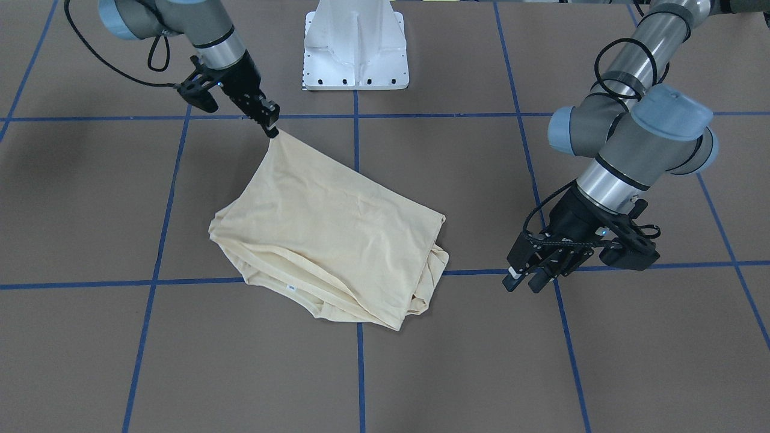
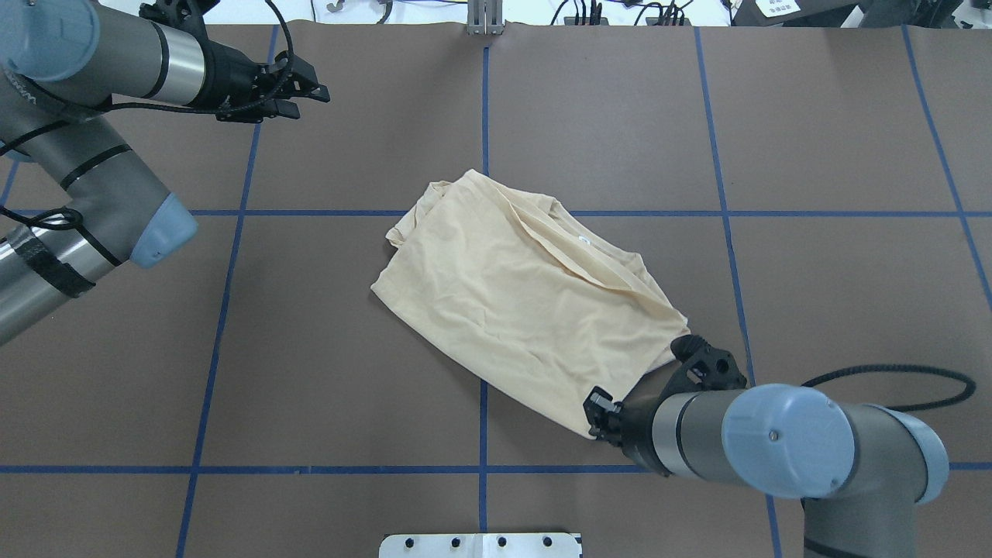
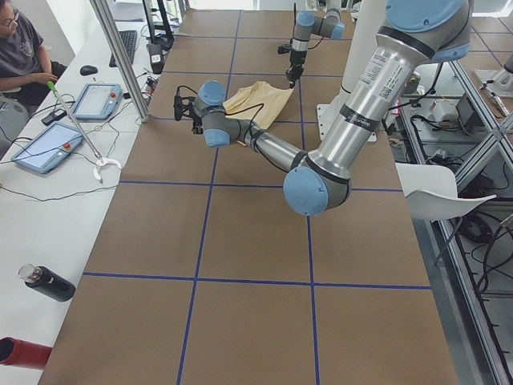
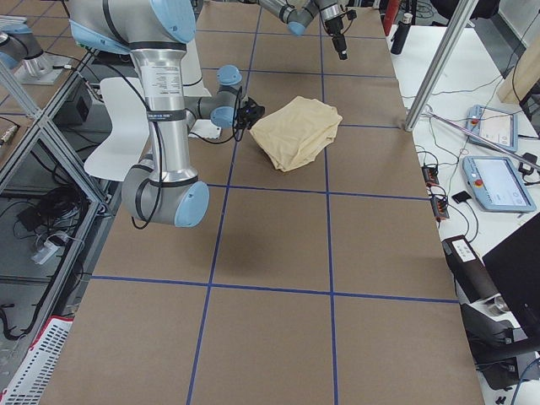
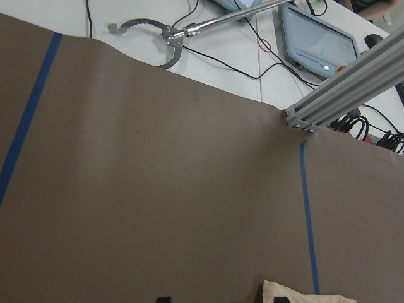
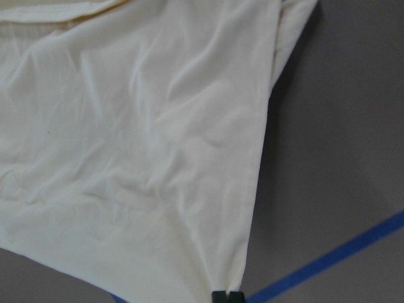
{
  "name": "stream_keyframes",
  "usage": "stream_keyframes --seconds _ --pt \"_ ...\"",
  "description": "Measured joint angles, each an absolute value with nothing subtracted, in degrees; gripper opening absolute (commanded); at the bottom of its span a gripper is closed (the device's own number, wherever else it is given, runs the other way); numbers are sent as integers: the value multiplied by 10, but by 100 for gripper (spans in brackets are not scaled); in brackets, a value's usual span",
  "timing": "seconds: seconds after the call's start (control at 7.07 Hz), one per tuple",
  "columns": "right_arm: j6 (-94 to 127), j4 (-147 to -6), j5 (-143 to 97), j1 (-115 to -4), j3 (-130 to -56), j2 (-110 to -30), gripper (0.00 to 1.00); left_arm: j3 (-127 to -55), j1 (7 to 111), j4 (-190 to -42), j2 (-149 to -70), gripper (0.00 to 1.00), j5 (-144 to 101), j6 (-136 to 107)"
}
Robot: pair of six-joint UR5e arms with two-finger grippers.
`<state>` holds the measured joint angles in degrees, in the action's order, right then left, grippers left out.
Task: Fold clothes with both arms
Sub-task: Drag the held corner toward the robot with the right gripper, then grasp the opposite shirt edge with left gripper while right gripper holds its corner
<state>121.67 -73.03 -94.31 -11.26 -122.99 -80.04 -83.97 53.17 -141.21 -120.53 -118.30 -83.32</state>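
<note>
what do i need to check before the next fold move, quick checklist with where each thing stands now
1. Right hand shut on a corner of the T-shirt: ok.
2. Left hand open, empty and apart from the fabric: ok.
3. T-shirt lying flat: not ok, layers are bunched along the collar-side edge.
4. Neck label in sight to locate the collar: ok.
5. A free second corner to grasp: cannot tell, the edges overlap.
</note>
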Motion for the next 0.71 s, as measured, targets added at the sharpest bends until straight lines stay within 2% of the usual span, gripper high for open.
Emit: stream_keyframes --seconds 0.28,0.57,0.71 --pt "1226 -742 -942 -98 -1262 -811 100 -885 481 -1408 -1196 70 -1190 -926" --pt "1225 -745 -947 -151 -1288 -824 100 -946 399 -1355 -1177 66 -1145 -1003" --pt "1220 -746 -948 -191 -1277 -822 100 -963 358 -1302 -1170 64 -1099 -1009"
